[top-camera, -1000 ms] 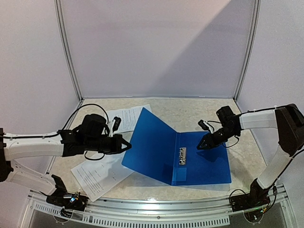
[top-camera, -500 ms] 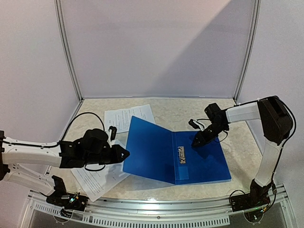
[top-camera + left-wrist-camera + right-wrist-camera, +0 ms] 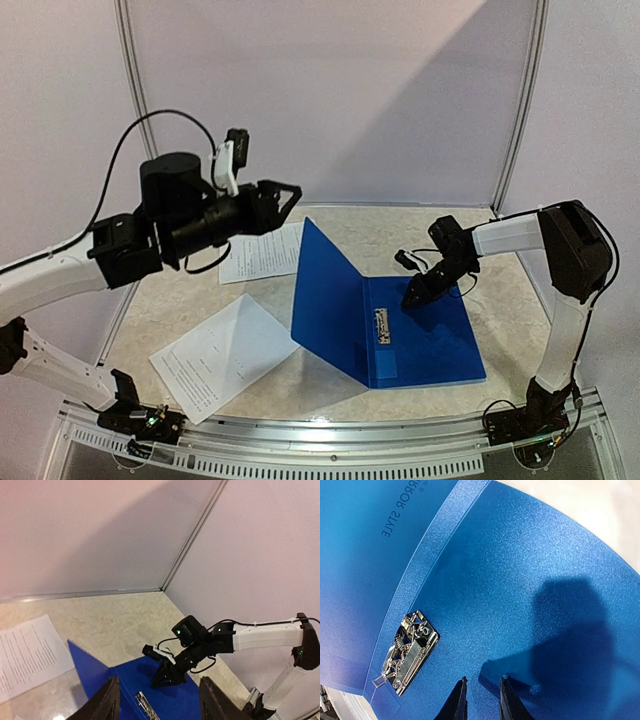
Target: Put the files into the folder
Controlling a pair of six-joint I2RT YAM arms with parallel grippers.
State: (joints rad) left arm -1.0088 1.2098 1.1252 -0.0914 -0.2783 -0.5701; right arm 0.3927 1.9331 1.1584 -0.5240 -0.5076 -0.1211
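pale walls ring a marbled table (image 3: 440, 235) where the folder (image 3: 425, 340) lies open, front cover tilted up, metal clip (image 3: 409, 652) bare. my right gripper (image 3: 481, 700) presses its back cover, fingers narrowly apart; my left gripper (image 3: 282, 200) hangs high, spread, empty. i judge it the opening step; next, lift the files (image 3: 222, 352) lying left of it

The left end effector (image 3: 156, 707) is seen with its fingers spread apart above the bench (image 3: 120, 612). A printed sheet (image 3: 27, 655) lies at the left, beside the open blue folder (image 3: 132, 682). The right end effector (image 3: 162, 679) is placed on the folder, near the metal clip (image 3: 145, 705).
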